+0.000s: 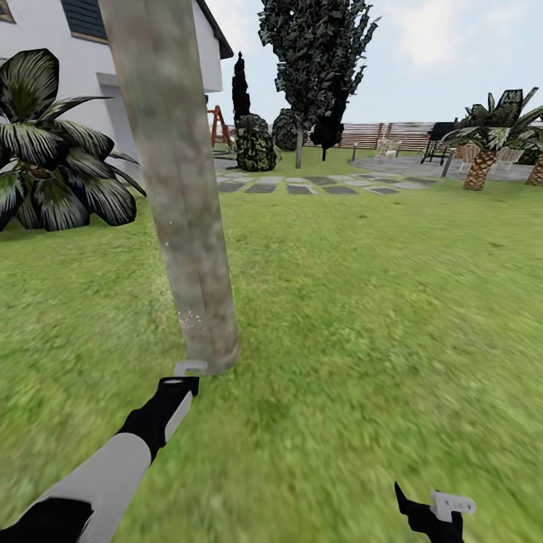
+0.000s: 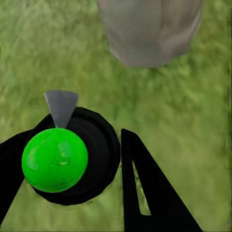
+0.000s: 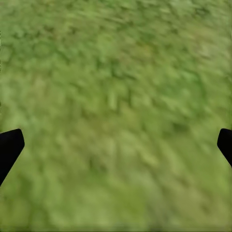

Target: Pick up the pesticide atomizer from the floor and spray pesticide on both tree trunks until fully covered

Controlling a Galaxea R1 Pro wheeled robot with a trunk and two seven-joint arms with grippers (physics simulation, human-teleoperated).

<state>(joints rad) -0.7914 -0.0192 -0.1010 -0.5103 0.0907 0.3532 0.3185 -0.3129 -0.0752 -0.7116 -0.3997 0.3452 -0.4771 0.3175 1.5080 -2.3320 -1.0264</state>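
Your left pincer (image 2: 92, 169) clamped on one atomizer (image 2: 72, 157) just beside the trunk (image 1: 177, 196) base, your right pincer (image 3: 116, 145) spread wide over grass (image 3: 116, 72), holding nothing.

Black green-capped atomizer (image 2: 63, 154) held near mottled trunk (image 1: 177, 188)

A thick, mottled tree trunk (image 1: 170, 181) rises directly ahead of the left gripper (image 1: 188, 371), blocking any straight reach forward – its base (image 2: 150, 31) appears to stand just beyond the atomizer's nozzle (image 2: 61, 107), though the wrist view is blurred. To the right, open lawn (image 1: 377, 302) runs unobstructed to the far stepping stones (image 1: 317, 185). A broad-leaved palm (image 1: 53, 158) crowds the far left. Beneath the right gripper (image 1: 445, 507) lies bare grass (image 3: 116, 116) – free room between its spread fingers.
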